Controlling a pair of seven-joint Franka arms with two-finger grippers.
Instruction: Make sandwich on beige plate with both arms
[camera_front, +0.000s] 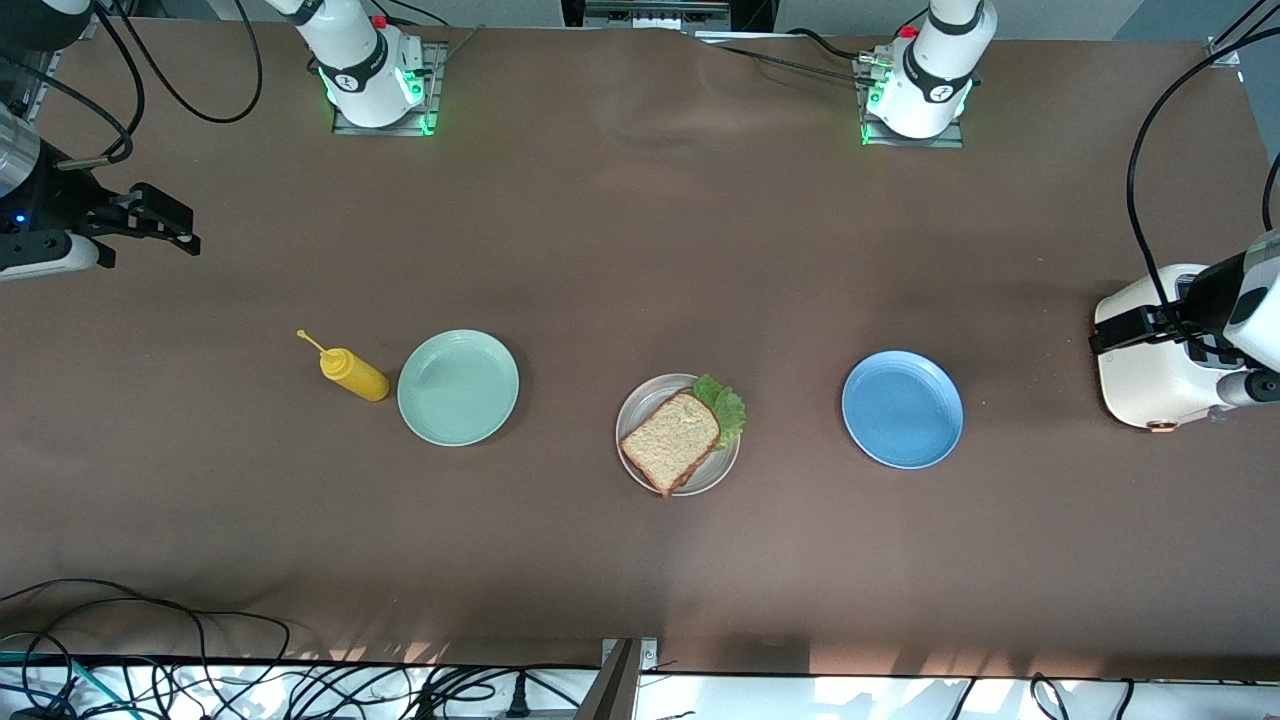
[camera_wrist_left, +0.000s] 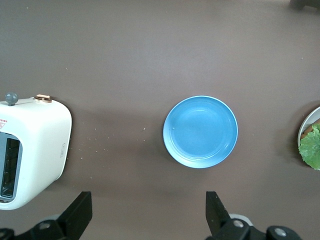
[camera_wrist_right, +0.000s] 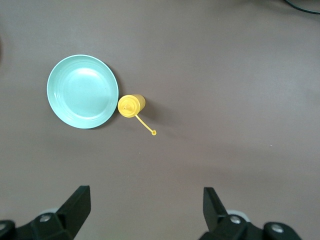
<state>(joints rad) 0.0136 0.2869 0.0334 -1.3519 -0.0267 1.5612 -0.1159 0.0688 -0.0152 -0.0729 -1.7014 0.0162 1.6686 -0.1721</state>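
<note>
A wide brown table (camera_front: 640, 250) fills the scene, the two white arm bases bolted along its top edge and a tangle of black cables trailing past its near edge.

Both arms are swung out to the ends and waiting. The left gripper (camera_wrist_left: 149, 212) hangs high over the left arm's end of the table, its black fingers (camera_wrist_left: 216, 210) spread wide with nothing between them. Under it sits a cream toaster (camera_front: 1150, 370), the biggest thing on the table.

Over at the right arm's end, the right gripper (camera_wrist_right: 145, 210) hovers just the same, fingers (camera_wrist_right: 213, 207) set wide apart and empty, looking down on bare tabletop.

Now the row of plates across the middle. The blue plate (camera_front: 902, 409) lies toward the left arm's end, with nothing on it. The mint-green plate (camera_front: 458, 387) lies toward the right arm's end, bare as well. Between them, and slightly nearer the front camera, is the beige plate (camera_front: 640, 470), and there's the sandwich (camera_front: 672, 437) lying on it: a square slice of brown toast on top, with a ruffled green lettuce leaf (camera_front: 725, 405) poking out from under its edge and reaching past the plate's rim.

Smallest of all, a yellow squeeze bottle (camera_front: 352, 373) is just beside the mint-green plate, its loose cap on a thin tether pointing away from the plate.
</note>
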